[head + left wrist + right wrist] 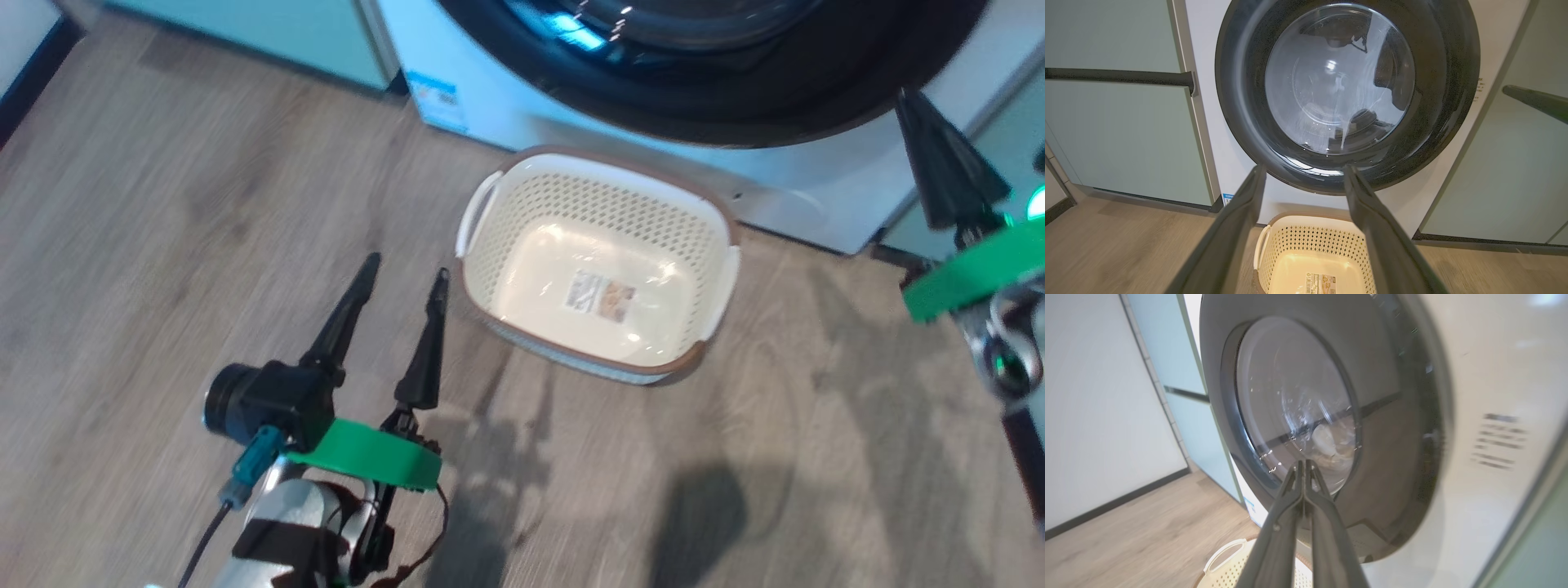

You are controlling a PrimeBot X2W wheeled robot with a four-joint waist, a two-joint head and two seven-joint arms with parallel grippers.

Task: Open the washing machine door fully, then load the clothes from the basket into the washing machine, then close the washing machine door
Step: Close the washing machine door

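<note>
Door: large round washing machine door (1447,102) with a wide glossy black rim and domed clear glass, far side of the scene, lying against the front of the big white front-loading washing machine (506,106); shut or very nearly, latch impossible to tell.
Right fingers: right gripper (908,102) pressed together, holding nothing, tips just beside the rim's lower right edge.
Left fingers: left gripper (406,267) spread wide, empty, low and near, aimed at the door.
Key relation: door far and left of the right fingers, far ahead of the left ones; right arm clearly nearer, so any last push home probably its job.
Basket: small cream perforated plastic basket (604,204) with a brown rim, just right of the left fingers, close before the machine, long axis roughly left to right, bare but for a printed label (602,296).
Load: pale blur (1327,442) behind the glass, perhaps the clothes; not certain.
Surface: grey-brown wood-plank floor (163,245).
Room: pale green flat cabinets (1118,134) on both sides of the machine.
</note>
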